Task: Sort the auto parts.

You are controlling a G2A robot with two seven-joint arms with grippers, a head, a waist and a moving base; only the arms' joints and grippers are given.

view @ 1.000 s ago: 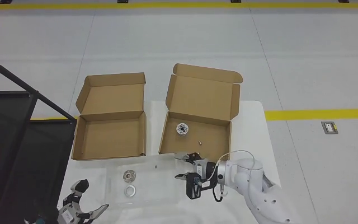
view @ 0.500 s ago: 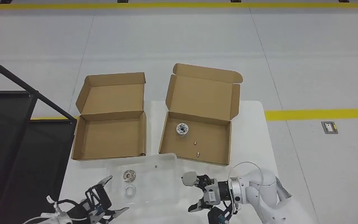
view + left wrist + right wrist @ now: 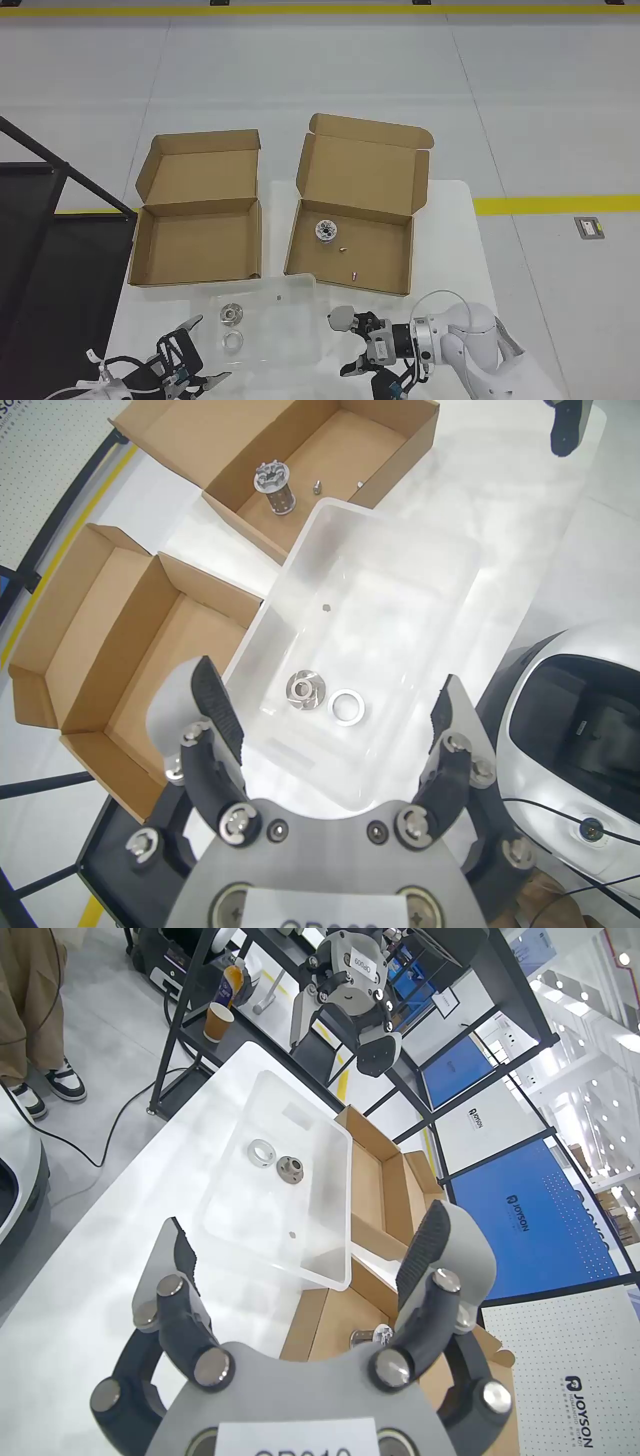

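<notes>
Left gripper (image 3: 327, 680): fingers apart, holding nothing, at the near left corner of the clear tray (image 3: 285, 325). Right gripper (image 3: 307, 1223): fingers apart, holding nothing, near the tray's right end. Hub (image 3: 231, 314) and ring (image 3: 233, 340) lie side by side in the tray. Ribbed cylinder (image 3: 326, 231) stands in the right box (image 3: 385, 245).

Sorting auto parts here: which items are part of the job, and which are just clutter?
Job: flanged hub and ring in the clear bin; splined cylinder and screws in one cardboard box; second cardboard box.
Lying about: paper cup, bottle, black rack.
</notes>
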